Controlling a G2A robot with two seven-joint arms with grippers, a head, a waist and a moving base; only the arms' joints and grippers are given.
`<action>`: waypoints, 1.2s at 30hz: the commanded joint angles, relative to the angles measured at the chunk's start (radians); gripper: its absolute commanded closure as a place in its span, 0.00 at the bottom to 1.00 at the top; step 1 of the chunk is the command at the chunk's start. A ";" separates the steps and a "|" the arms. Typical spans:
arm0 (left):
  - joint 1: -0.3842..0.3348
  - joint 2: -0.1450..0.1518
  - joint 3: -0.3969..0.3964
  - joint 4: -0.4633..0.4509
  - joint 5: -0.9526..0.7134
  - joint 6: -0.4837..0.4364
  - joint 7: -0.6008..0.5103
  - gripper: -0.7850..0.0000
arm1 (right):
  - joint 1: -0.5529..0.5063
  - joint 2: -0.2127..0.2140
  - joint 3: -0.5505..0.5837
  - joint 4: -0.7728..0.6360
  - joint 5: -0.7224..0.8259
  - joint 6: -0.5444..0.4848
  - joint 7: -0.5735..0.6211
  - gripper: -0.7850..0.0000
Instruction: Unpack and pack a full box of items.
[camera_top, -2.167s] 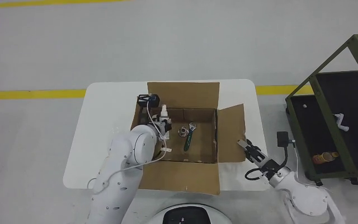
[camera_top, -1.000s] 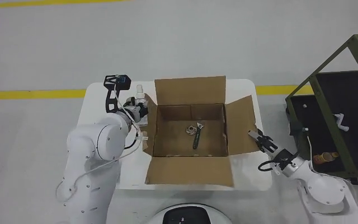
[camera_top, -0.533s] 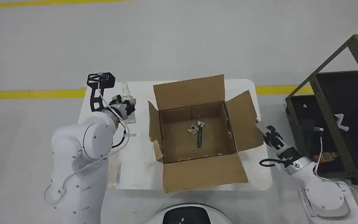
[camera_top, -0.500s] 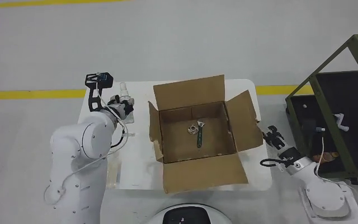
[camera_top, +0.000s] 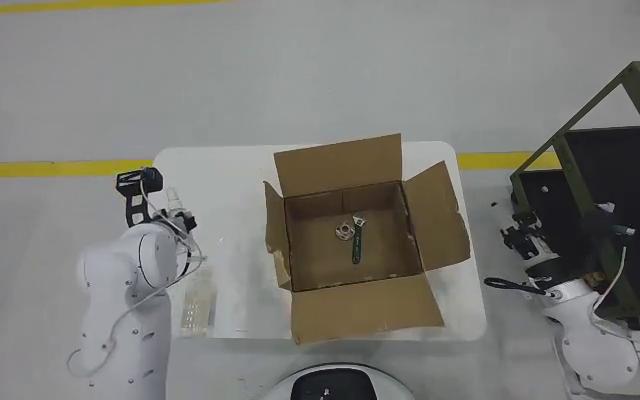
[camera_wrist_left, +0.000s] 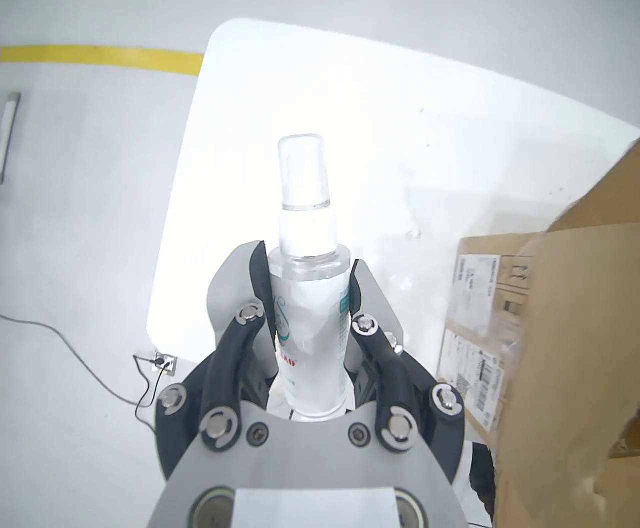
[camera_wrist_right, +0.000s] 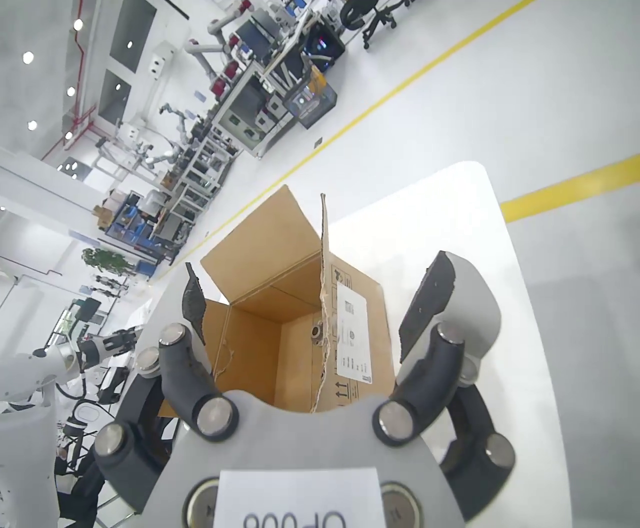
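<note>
Box (camera_top: 340, 165) stood open on the worktop (camera_top: 220, 170) from above, a wrench (camera_top: 355, 243) inside it. At the left wrist we saw the left gripper's (camera_wrist_left: 307, 257) fingers clamped on a clear spray bottle (camera_wrist_left: 305, 220) beside the box. At the right wrist the right gripper's (camera_wrist_right: 316, 275) fingers gaped wide, facing the box.

The box (camera_top: 340, 165) stands mid-desk (camera_top: 225, 185), a wrench (camera_top: 356, 246) and a fitting (camera_top: 343, 232) inside; a spray bottle (camera_wrist_left: 307, 320) is left of it, a cart (camera_top: 590, 190) right of the desk
</note>
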 joint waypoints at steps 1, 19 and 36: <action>0.038 0.002 0.003 -0.006 0.016 -0.014 0.007 1.00 | -0.001 -0.001 0.005 -0.001 0.004 -0.003 -0.001 0.00; 0.157 0.004 0.029 0.007 -0.012 -0.084 0.060 1.00 | -0.015 -0.007 0.018 -0.020 -0.019 -0.047 -0.008 0.00; 0.226 0.008 0.095 0.015 -0.039 -0.185 0.105 1.00 | -0.054 -0.016 0.019 -0.049 -0.097 -0.083 -0.067 1.00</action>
